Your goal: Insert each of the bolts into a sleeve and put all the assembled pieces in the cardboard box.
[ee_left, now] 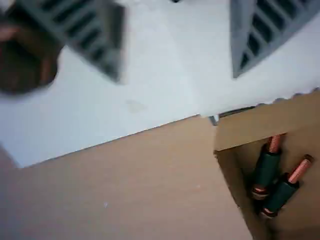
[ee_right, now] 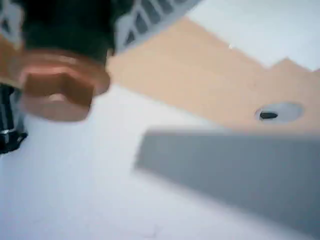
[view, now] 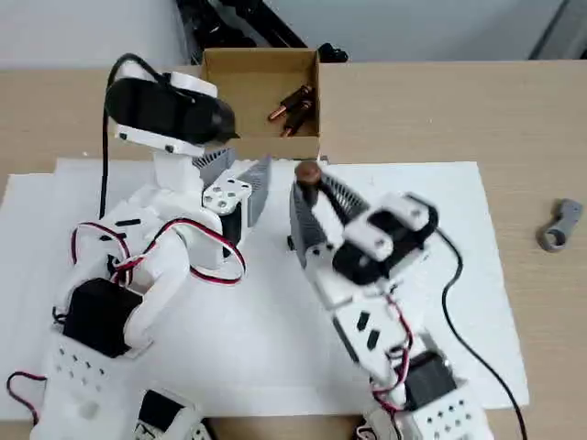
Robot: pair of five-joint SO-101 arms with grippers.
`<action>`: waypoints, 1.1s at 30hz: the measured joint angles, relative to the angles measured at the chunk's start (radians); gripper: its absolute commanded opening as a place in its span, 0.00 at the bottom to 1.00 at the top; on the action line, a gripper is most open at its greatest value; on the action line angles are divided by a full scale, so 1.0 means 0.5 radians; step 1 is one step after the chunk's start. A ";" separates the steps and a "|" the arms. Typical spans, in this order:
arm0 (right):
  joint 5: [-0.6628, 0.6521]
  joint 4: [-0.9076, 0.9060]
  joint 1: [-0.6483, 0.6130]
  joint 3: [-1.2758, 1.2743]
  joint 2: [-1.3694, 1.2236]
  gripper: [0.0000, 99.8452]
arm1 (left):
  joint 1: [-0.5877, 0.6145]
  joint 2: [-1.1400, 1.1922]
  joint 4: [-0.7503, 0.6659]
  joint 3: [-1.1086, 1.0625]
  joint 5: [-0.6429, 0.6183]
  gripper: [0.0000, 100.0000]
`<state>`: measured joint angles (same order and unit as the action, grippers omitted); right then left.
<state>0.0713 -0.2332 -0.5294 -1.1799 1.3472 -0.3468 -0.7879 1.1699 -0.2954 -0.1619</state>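
**Last short carry to the box, with little room for error**

The right claw is pinching an assembled piece, a dark sleeve with the bolt's copper head at its upper end. It holds the piece roughly upright over the white sheet, just near of the cardboard box. Two finished pieces already lie in the box against its right wall. The left claw is spread and holds nothing, just left of the held piece.

- **Near wall:** The box's near wall stands between the piece and the inside. A low carry would likely knock the piece against the rim, which could twist it in the grip or push the light box away across the table.
- **Bolt and sleeve:** The grip looks to be on the sleeve. If the piece is tipped head-down, the bolt may slide out and the assembly come apart.
- **Left claw:** It sits close enough that a sideways swing could bring the two arms together.
- **Release:** Letting go too early would drop the piece on the sheet. Letting go from too high could bounce it off the pieces already inside.
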 measured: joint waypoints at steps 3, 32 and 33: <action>0.000 0.009 0.052 0.264 -0.353 0.00 | 0.000 0.000 0.129 0.000 0.141 0.01; 0.445 0.107 0.304 2.992 -3.934 0.00 | 0.537 0.012 0.961 -0.577 1.212 0.01; 0.479 0.012 0.304 3.106 -4.020 0.00 | 0.537 0.012 0.961 -0.617 1.243 0.01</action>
<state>0.3107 -0.2271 -0.3775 0.3728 -0.6628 -0.0783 -0.7818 1.6502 -0.6038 0.4595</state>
